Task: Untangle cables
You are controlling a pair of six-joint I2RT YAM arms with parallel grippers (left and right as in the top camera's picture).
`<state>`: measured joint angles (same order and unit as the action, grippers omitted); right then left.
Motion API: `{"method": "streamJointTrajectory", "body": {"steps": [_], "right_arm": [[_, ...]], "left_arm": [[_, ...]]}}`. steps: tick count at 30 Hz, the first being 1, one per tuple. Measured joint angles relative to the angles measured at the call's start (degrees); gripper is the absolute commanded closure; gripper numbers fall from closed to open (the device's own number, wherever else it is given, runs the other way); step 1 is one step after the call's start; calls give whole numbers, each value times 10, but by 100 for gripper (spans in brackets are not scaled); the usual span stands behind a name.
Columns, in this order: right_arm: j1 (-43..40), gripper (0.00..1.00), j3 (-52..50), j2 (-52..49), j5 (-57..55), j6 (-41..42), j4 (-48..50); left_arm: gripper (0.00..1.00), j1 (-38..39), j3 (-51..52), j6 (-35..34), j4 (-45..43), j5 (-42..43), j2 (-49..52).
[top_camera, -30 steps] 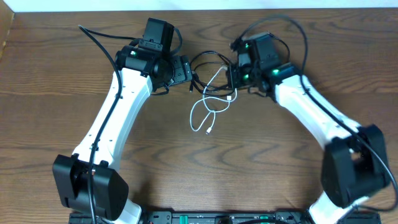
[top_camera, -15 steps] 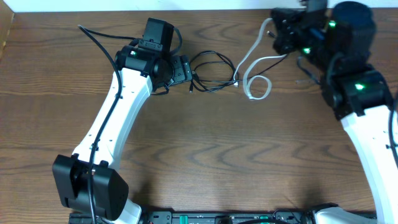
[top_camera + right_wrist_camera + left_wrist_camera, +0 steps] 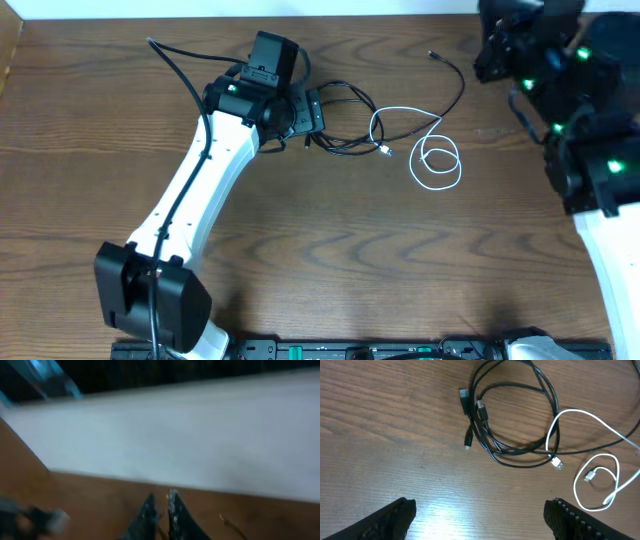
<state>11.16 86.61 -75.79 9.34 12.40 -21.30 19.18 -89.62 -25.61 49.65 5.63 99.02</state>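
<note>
1. The left fingers (image 3: 395,517) stand wide apart and empty, just near of the black cords (image 3: 554,404).
2. The right fingers (image 3: 147,515) look pressed together on nothing, up at the far right.
3. The white cord (image 3: 575,492), in the air half a second ago, now lies on the counter (image 3: 330,260) right of the black coil.
4. One white end still crosses the coil, so the white cord is probably mostly freed while the black cords remain tangled.

A low sheen and visible grain are shown by the brown wooden table (image 3: 395,435). Smooth plastic sheathing is seen on the thin black cords (image 3: 492,447) and the thin white cord (image 3: 576,410), and the small plug tips (image 3: 557,464) are of silvery metal.
</note>
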Motion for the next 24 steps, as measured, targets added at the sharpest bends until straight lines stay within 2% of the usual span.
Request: {"method": "streamJointTrajectory", "body": {"steps": [1,4,8,12,17,24], "right_arm": [[0,59,1,-12,-2,-3,-13],[0,40,1,-62,-6,-4,-44],[0,30,1,-144,-4,-14,-50],[1,28,1,-260,45,-94,-28],[2,30,1,-361,112,-150,17],[17,33,1,-439,154,-193,58]], "left_arm": [[13,0,0,0,0,0,3],[13,0,0,0,-1,0,12],[13,0,0,0,-1,2,21],[13,0,0,1,-1,6,23],[13,0,0,4,2,8,23],[13,0,0,6,2,11,23]]}}
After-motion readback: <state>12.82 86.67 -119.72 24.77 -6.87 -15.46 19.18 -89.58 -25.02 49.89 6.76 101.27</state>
